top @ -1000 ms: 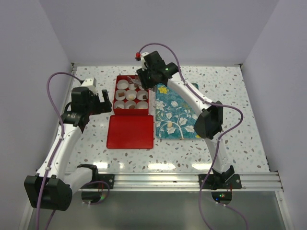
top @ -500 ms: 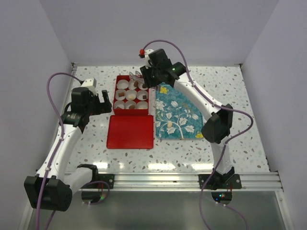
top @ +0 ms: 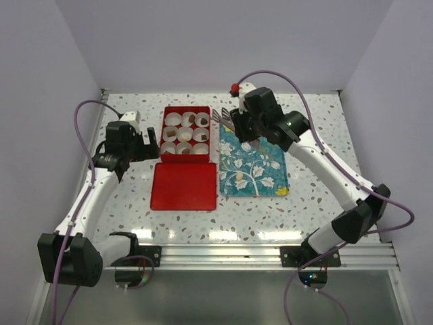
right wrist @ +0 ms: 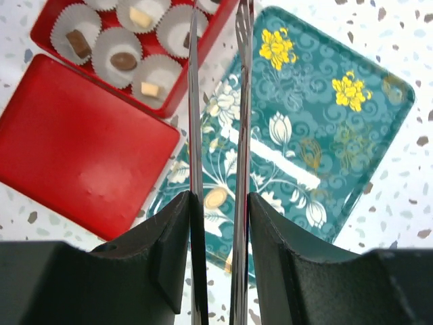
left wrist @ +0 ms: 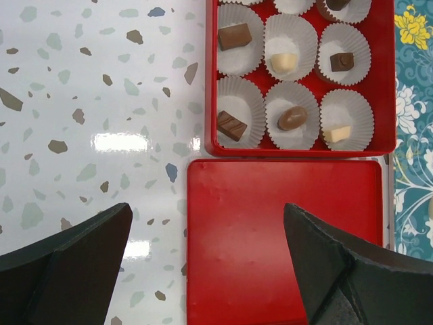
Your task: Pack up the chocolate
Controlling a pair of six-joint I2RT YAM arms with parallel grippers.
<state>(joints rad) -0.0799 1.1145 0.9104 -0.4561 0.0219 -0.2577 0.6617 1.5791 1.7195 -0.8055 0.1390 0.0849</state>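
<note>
Gripping a pair of metal tongs, the right jaws are clenched on the handle end and hang over the far left corner of the teal tray. The two thin blades point toward the far end of the strip between the tray and the red box. They stand slightly apart with nothing pinched between them.

The left jaws are released and spread wide, holding nothing. They are well above the counter just left of the box. In the left wrist view one finger is over the speckled surface and the other over the red lid, which lies flat against the near side of the box.

Most of the chocolate is already in the box, which holds nine white paper cups in three rows. Each of the six nearer cups has one piece: brown blocks, a brown oval and cream ones. The far right cup holds a dark piece. The rest of the far row is too cut off to read clearly.

One pale oval piece lies alone on the tray, near its left edge and toward the near end, well apart from the tong tips.
</note>
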